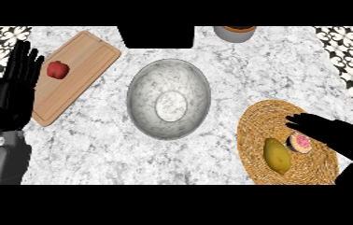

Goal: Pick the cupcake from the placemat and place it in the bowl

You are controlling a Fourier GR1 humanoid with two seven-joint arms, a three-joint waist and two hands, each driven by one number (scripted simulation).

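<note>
My right hand (324, 128) is beside the cupcake (300, 142) on the placemat (265, 121), fingers maybe curling; bowl (148, 86) awaits

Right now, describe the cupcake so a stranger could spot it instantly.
Find the round woven placemat at the counter's right. The cupcake sits on it, beside the right hand. Unlike the yellow-green fruit beside it, it is small, round and pink-topped.

Bare counter (228, 126) lies between placemat (257, 140) and bowl (148, 86).
</note>
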